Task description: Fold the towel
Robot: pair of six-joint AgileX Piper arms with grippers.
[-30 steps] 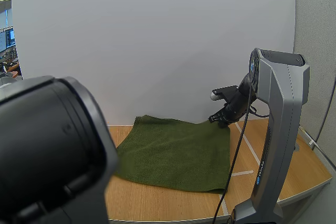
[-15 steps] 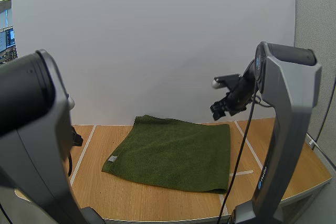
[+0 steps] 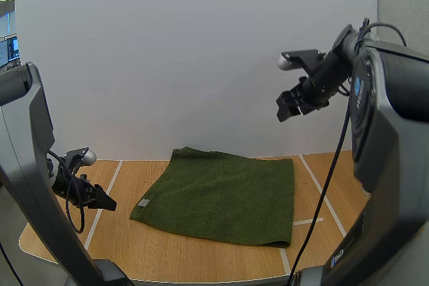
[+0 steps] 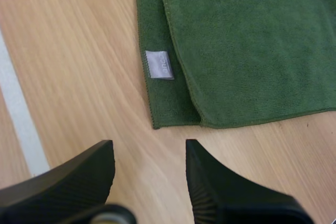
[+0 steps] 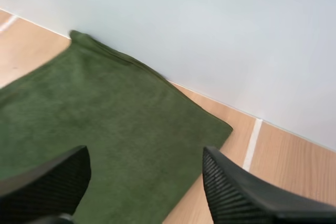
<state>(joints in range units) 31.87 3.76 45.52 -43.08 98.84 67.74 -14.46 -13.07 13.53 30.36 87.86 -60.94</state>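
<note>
From above: the green towel lies flat in the middle of the wooden table, one edge running along the far white wall. It's doubled over, with a small grey tag at its near left corner. The left gripper hangs low over bare wood on the left, near that tagged corner but clear of the cloth. The right gripper sits high in the air above the far right of the table, well apart from the towel. White tape lines run across the wood on both sides of the towel.

Over to the left wrist camera: the two black fingers stand spread, ribbed faces turned to each other, nothing between them. Just beyond the tips is the towel's tagged corner. Two layers show there, the upper edge set a little in from the lower, with the tag on the lower strip. A white tape line runs past the left finger.

Now the right wrist camera: its fingers are spread wide too, and empty. Far below them the towel stretches away toward the white wall, its far edge slightly rumpled against the base of the wall. Its right corner lies on the wood just short of a white tape line.
</note>
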